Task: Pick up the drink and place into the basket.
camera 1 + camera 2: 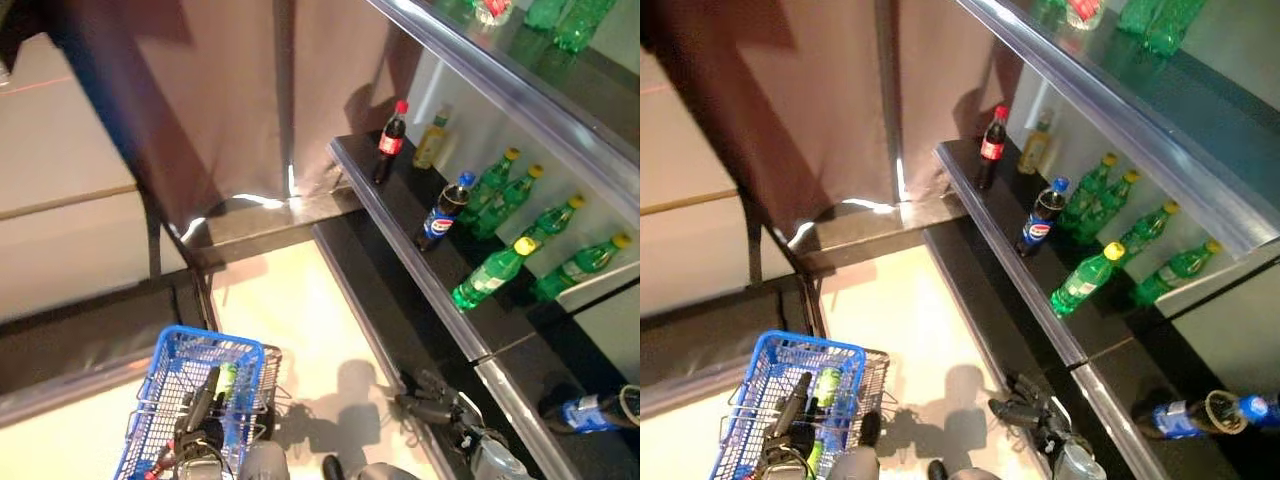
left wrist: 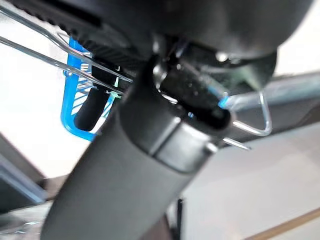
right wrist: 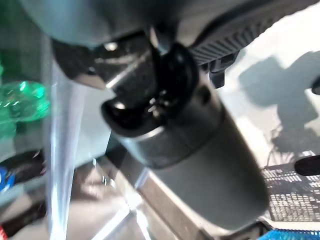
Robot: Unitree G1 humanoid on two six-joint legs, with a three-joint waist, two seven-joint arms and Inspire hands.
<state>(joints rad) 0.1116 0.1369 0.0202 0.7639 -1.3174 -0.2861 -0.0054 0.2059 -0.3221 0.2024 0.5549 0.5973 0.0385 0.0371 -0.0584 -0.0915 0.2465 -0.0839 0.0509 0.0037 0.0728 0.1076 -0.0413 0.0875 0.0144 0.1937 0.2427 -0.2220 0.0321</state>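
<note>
The blue basket (image 1: 170, 385) hangs at the lower left, held off the floor. My left hand (image 1: 200, 425) is shut on its wire handles (image 2: 252, 129). A green drink (image 1: 228, 378) lies in the basket beside a dark item. On the black middle shelf (image 1: 400, 235) stand a cola bottle with a red cap (image 1: 390, 142), a dark bottle with a blue cap (image 1: 445, 212) and green bottles with yellow caps (image 1: 490, 272). My right hand (image 1: 432, 405) is low by the lower shelf's front edge, with relaxed fingers and nothing in it, well below those bottles.
A yellowish bottle (image 1: 432, 138) stands behind the cola bottle. A blue-labelled bottle (image 1: 590, 412) stands on the middle shelf at the right. More green bottles (image 1: 570, 20) stand on the top shelf. A brown curtain (image 1: 230, 90) hangs at the back.
</note>
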